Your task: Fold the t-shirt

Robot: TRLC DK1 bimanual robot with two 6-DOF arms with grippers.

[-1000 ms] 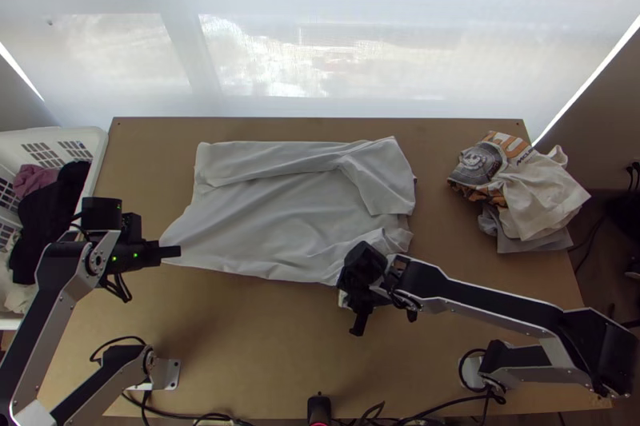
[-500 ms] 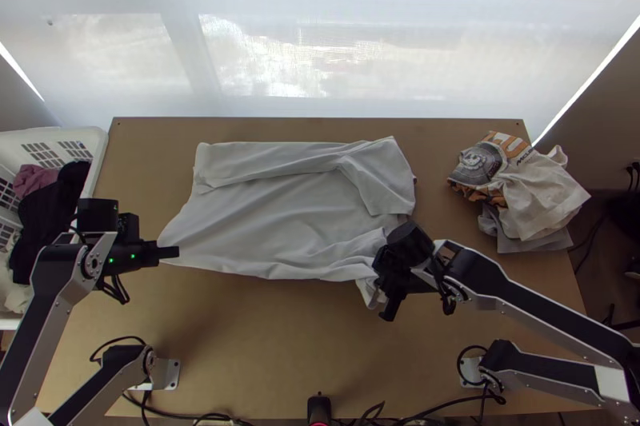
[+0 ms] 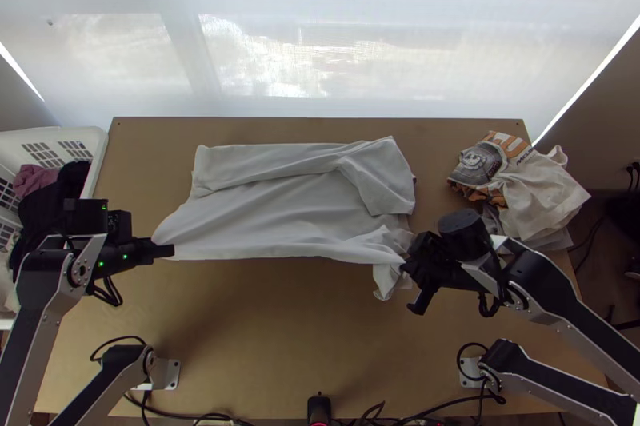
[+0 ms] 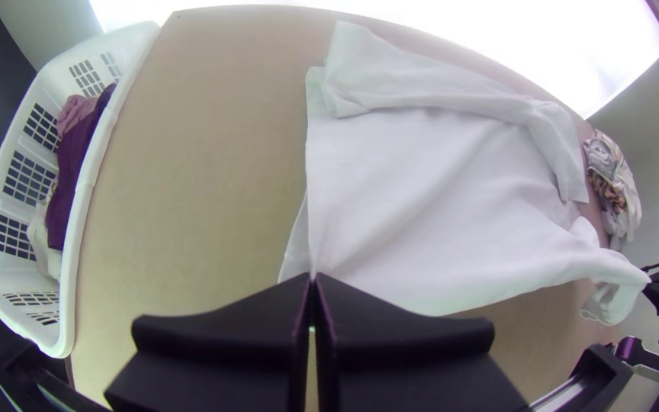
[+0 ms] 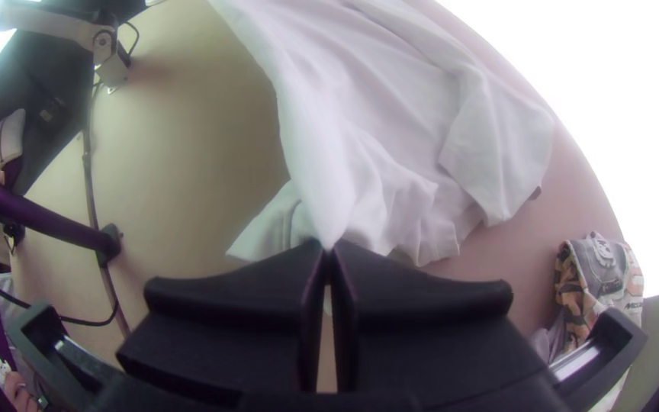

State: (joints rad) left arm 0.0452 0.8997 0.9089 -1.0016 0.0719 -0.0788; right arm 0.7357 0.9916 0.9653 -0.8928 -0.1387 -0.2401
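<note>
My left pincer (image 4: 313, 277) is closed on one near corner of the shirt (image 3: 272, 222), and my right pincer (image 5: 328, 249) is closed on the other end of that edge. The shirt lies across the middle of the table (image 3: 264, 346), its near edge drawn nearly straight between the two grips. The far side is turned over in a long band, with a wider flap at the right end; a loose bit droops beside my right pincer. I judge the far side done and the near side's fold in hand. Next I'd want both arms to lift together and carry this edge up over the body toward the band, keeping it taut. That drooping bit could tuck in crooked, so I'd lower the right end gently.
</note>
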